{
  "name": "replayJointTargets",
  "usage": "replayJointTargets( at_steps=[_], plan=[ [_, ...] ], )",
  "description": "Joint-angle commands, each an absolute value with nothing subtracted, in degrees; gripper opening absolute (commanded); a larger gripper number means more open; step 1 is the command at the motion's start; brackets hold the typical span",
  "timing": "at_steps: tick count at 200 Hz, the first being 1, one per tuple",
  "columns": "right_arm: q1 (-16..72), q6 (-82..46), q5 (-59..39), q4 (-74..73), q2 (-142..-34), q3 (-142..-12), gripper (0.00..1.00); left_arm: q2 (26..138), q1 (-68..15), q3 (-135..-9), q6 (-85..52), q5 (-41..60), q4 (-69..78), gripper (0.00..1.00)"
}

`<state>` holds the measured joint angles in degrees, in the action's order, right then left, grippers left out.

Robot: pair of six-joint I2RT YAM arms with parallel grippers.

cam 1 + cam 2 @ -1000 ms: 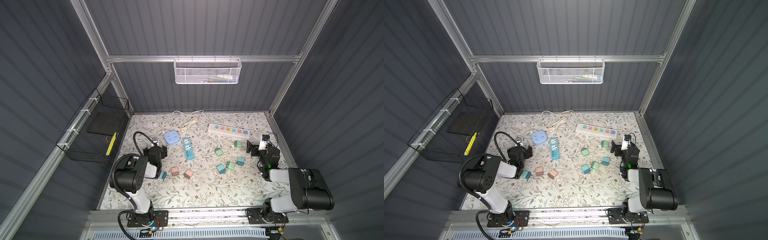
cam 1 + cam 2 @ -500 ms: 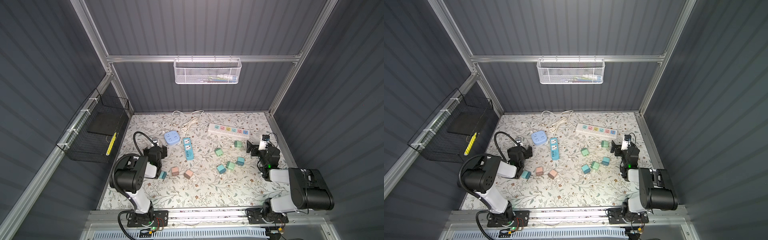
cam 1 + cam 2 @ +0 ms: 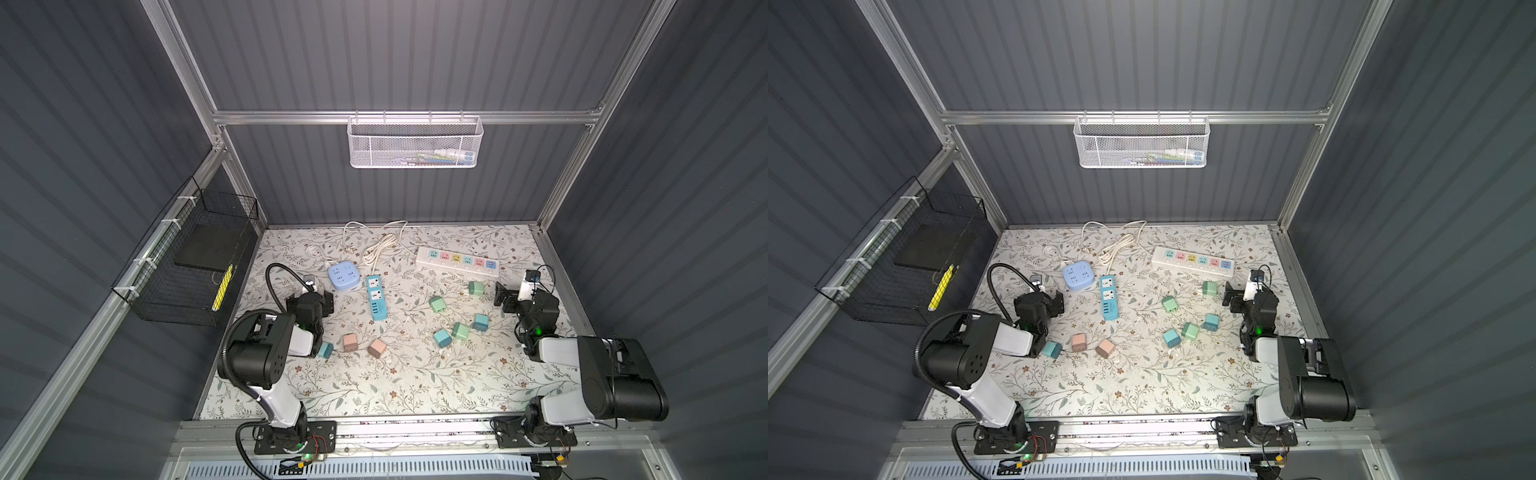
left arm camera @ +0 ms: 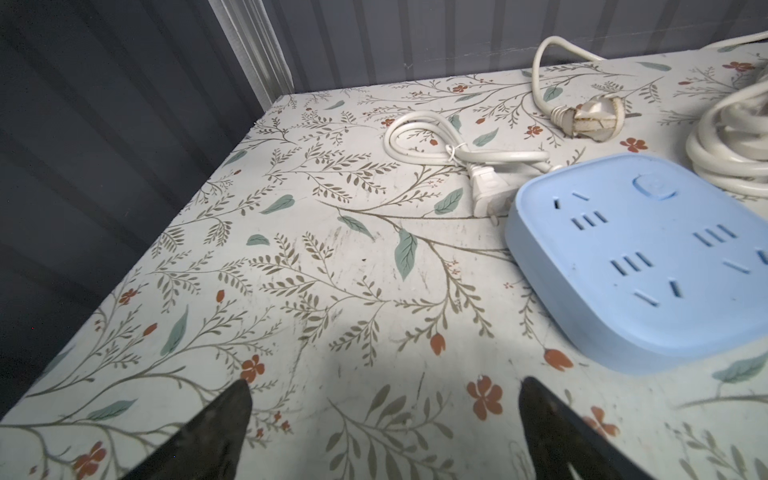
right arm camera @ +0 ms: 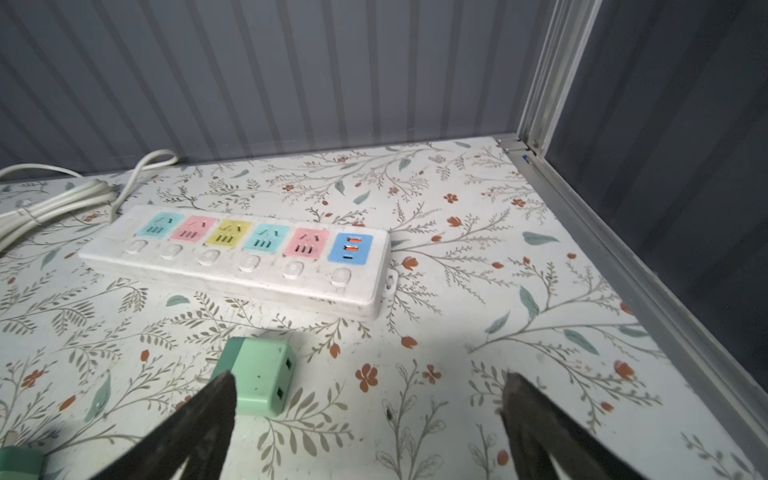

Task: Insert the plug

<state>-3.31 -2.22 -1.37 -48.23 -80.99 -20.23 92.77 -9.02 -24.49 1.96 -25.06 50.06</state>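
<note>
Plainly, nothing is plugged in yet. The mint-green plug (image 5: 253, 380) nearest the right claw (image 5: 370, 380) lies on its side on the floral surface (image 5: 478, 291), just in front of the white power strip (image 5: 232, 257), with its prongs pointing sideways rather than down. That claw stands wide apart and empty. One finger (image 5: 199, 424) is close to the plug's corner, but I cannot tell whether it touches. The left claw (image 4: 385, 385) is likewise spread and empty, near the pale blue square socket (image 4: 640, 257).

The likeliest trouble is orientation. Gripped as it lies, the plug would need a wrist turn before its prongs could face the slots. A small smooth cube may also twist in the grip, or be nudged away by the near finger as the claw closes.

The strip looks loose on the surface, so an off-centre push could slide it instead of seating the prongs. The left claw is well apart from it and could not brace it.

In a top view, other plugs (image 3: 437, 304) lie scattered nearby, so picking the wrong one is possible.
</note>
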Motion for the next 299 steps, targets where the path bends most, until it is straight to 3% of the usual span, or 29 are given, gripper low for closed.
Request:
replayJointTargets(
  at_steps=[1,20,38,51,59,68,83,141,181,233,299],
  plan=[
    [-0.55,-1.33,6.30,-27.69,-74.81,-31.66,0.99,80.24,-9.41,-28.41,-1.46,-27.64,39.74,1.00],
    [4.15,-0.03,12.22,-11.76,-72.75,-44.13,0.99,71.24,-9.40,-32.66,-10.44,-24.72,31.35,1.00],
    [5.58,-10.55,13.11,4.02,-73.77,-57.25,0.99,67.45,-9.43,-40.34,-22.20,-23.46,18.22,1.00],
    [4.00,-15.32,7.51,9.44,-75.94,-63.49,0.99,66.65,-9.32,-47.93,-39.26,-26.50,1.62,1.00],
    [1.82,-17.84,-1.41,8.09,-77.85,-64.57,0.99,66.79,-9.32,-51.51,-45.53,-27.19,-6.16,1.00],
    [-0.19,-19.87,-9.92,9.46,-81.02,-68.01,0.97,66.82,-9.23,-52.06,-45.99,-24.60,-6.94,1.00],
    [-0.69,-20.41,-11.22,17.80,-89.00,-77.61,0.90,66.14,-9.12,-49.81,-49.76,-19.77,-5.10,1.00],
    [-0.96,-16.35,-11.82,37.16,-116.87,-106.01,0.81,70.31,-9.13,-46.15,-48.31,2.32,3.55,1.00],
    [-1.58,-19.72,-15.70,40.12,-128.34,-114.95,0.81,75.81,-9.14,-50.58,-43.29,13.03,1.44,0.96],
    [-1.54,-21.62,-24.40,40.95,-136.94,-121.08,0.83,77.47,-9.23,-49.88,-43.79,16.62,2.66,0.94],
    [-0.56,-21.66,-26.79,41.86,-138.05,-118.19,0.83,77.96,-9.23,-55.37,-40.15,17.84,-6.25,0.94]
  ],
)
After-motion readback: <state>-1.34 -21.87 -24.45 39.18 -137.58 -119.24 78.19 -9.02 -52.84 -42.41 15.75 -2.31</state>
